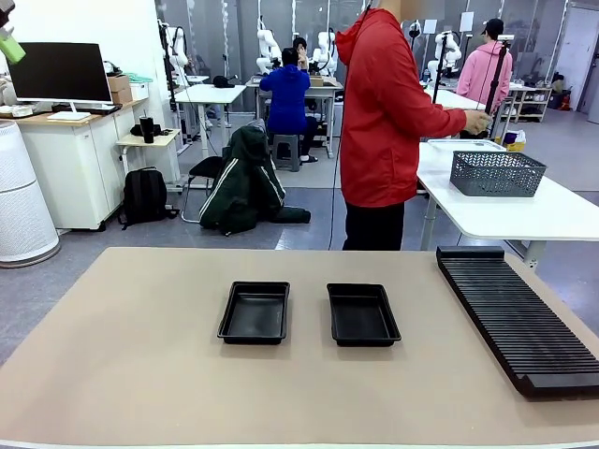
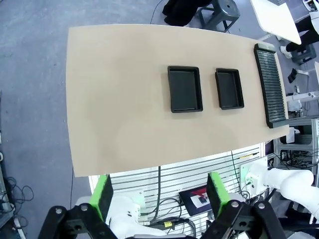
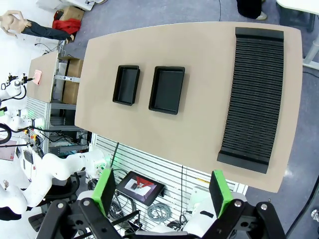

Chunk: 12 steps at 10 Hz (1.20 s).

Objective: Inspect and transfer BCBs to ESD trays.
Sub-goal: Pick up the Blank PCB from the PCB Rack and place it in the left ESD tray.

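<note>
Two black ESD trays sit side by side in the middle of the tan table, both with bare floors: the left tray [image 1: 255, 312] [image 2: 185, 89] [image 3: 126, 84] and the right tray [image 1: 362, 314] [image 2: 229, 88] [image 3: 167, 89]. The BCBs are out of view. My left gripper [image 2: 158, 195] hangs high above the table's near edge, open, with nothing between its green pads. My right gripper [image 3: 163, 191] is also raised high over the near edge, open and holding nothing.
A long black ribbed rack [image 1: 518, 319] [image 2: 270, 84] [image 3: 252, 92] lies along the table's right side. A person in a red jacket [image 1: 388, 122] stands beyond the far edge, a hand reaching toward a grey mesh basket [image 1: 496, 173] on a white side table.
</note>
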Each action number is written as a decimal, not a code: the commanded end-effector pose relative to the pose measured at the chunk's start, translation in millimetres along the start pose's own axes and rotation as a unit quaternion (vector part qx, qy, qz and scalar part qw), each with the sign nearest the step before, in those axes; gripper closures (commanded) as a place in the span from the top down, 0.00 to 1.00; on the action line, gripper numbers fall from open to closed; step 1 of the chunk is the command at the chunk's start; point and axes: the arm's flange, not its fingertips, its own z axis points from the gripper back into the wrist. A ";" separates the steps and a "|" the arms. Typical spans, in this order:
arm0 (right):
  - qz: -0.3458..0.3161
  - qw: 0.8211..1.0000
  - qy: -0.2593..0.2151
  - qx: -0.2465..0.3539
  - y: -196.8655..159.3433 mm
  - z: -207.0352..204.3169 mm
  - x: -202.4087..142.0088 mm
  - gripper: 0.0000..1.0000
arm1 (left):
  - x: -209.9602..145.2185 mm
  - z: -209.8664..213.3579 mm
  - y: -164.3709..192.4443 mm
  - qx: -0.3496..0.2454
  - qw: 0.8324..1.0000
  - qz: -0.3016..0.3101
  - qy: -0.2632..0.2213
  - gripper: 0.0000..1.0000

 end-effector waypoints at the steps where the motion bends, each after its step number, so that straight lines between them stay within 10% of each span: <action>1: 0.002 1.000 -0.001 0.002 1.1 -1.1 -2.6 1.00 | 4.9 2.7 -1.6 0.011 1.000 -0.001 0.016 1.00; 12: 0.002 1.000 -0.001 0.002 1.1 -1.1 -2.6 1.00 | 2.7 -0.3 -0.7 0.000 1.000 -0.001 0.002 1.00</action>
